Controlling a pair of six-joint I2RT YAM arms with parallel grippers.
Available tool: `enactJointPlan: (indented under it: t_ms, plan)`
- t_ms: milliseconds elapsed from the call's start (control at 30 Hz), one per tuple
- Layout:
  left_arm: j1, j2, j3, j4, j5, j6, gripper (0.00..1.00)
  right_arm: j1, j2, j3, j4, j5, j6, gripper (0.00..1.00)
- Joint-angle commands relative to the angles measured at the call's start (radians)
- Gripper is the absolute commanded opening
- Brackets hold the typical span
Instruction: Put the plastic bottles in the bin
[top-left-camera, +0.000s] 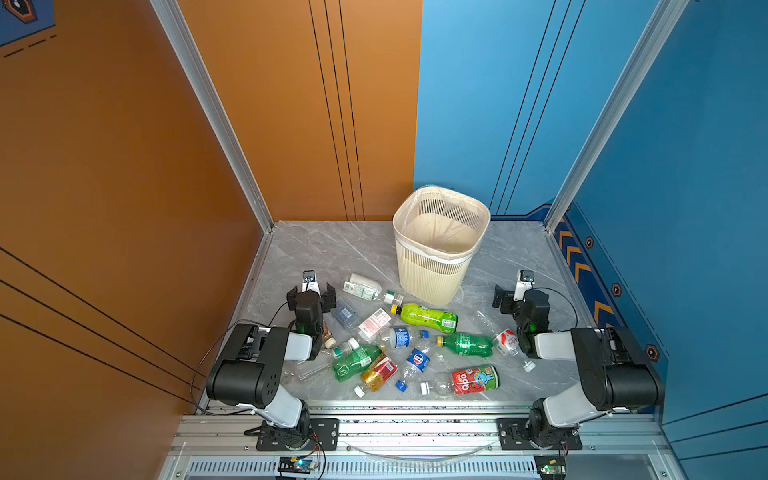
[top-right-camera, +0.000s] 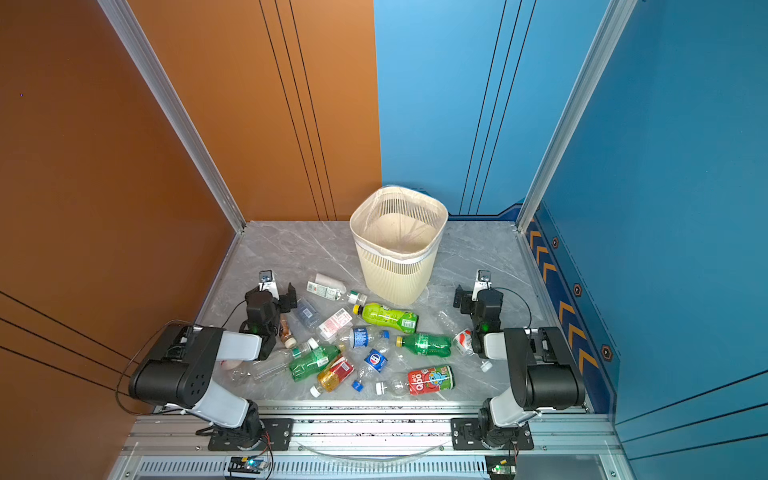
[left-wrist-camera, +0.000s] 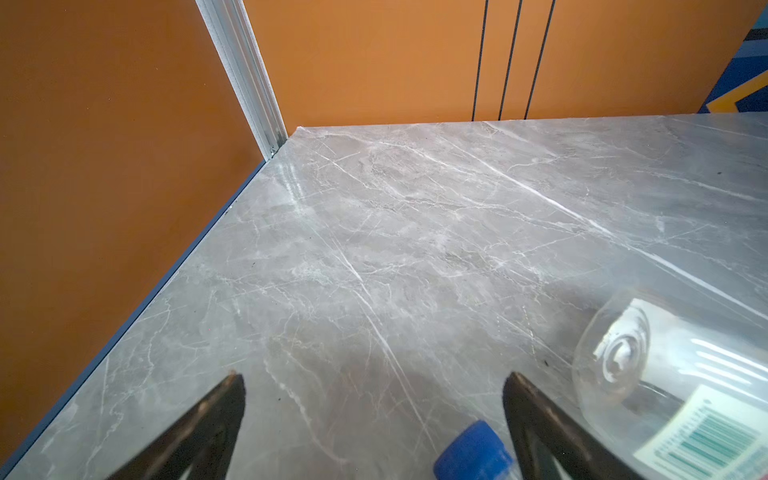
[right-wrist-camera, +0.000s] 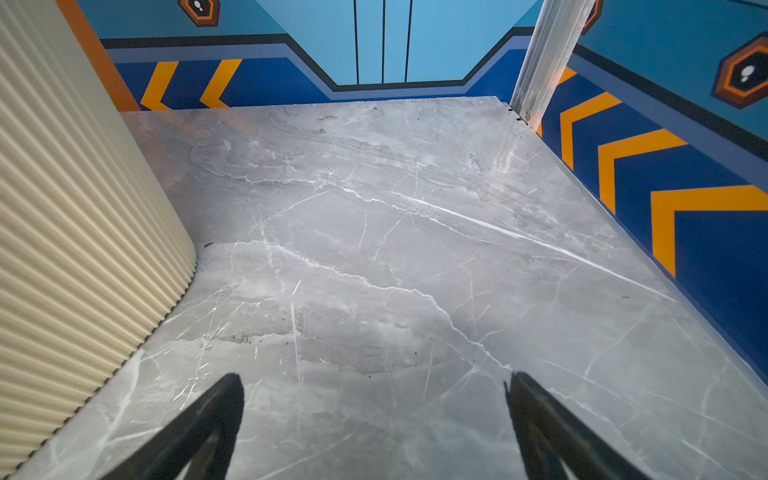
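— The grey marble-look tabletop (top-left-camera: 324, 249) sits in a booth, with an orange wall on one side and a blue wall on the other. Where are the plastic bottles (top-left-camera: 401, 336)?
— They lie on their sides in a loose heap between the two arms. I see none inside the bin (top-left-camera: 432, 282), which stands upright just behind the heap, mouth up so bottles can drop straight in.
— And the grippers?
— The left gripper (left-wrist-camera: 374, 376) is spread wide and empty, low at the heap's left edge. A blue cap (left-wrist-camera: 473, 449) shows between its fingers and a clear bottle (left-wrist-camera: 665, 374) lies just beside one of them. The right gripper (right-wrist-camera: 374, 376) is just as wide and holds nothing, near the bin's ribbed wall.
— How will they handle?
— The bottles look thin, smooth and round, and some are dented, so I judge they may roll or slip. The bin is stiff cream plastic, lattice above and fine ribs below, with a thin clear liner (top-left-camera: 440, 254)
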Motion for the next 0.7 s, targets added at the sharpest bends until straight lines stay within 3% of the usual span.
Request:
enactJointPlan:
  t_ms: [0,667]
  plan:
    - [0.001,0.007,-0.009,0.008,-0.018,0.009,0.98,-0.004,-0.007,0.019,-0.021,-0.003,0.01,1.0]
    - [0.025,0.004,0.002,-0.021,0.024,-0.005,0.98,-0.006,-0.006,0.02,-0.021,-0.005,0.012,1.0]
